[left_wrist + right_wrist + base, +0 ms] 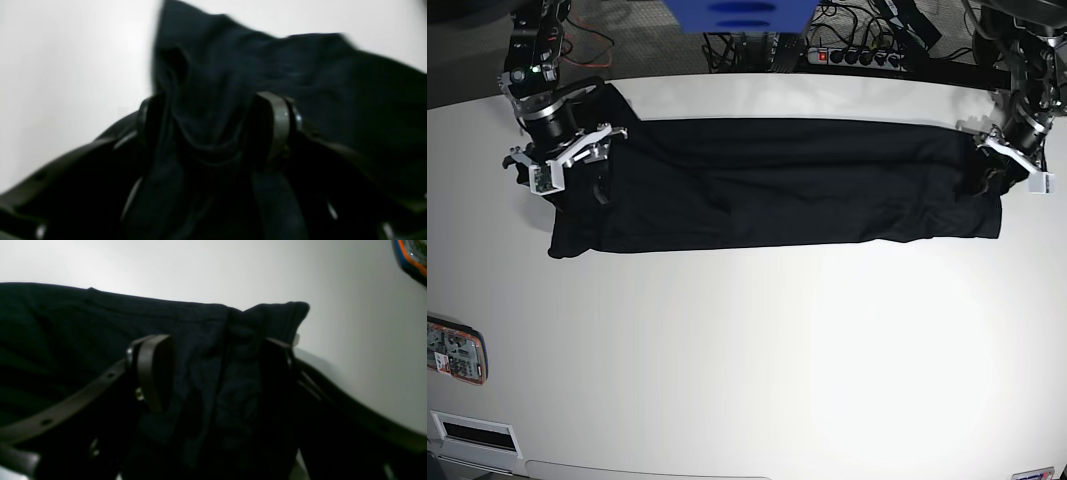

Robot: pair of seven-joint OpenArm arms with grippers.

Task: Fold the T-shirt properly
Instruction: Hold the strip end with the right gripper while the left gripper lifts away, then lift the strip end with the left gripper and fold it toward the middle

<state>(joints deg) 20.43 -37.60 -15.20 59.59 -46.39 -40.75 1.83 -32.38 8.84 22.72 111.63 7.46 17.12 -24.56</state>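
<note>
white table (757,340) bears black t-shirt (777,185)

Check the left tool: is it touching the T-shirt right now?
Not touching. The left wrist view shows bunched T-shirt fabric beyond the left tool's open fingers.

Lab bench: white table (757,340), power strip (852,55) (cables tangled behind), robot rig.

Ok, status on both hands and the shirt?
Left hand part open over T-shirt end. Right hand part open over opposite end. Shirt stretched in a long band across the table. Nothing in the way.
</note>
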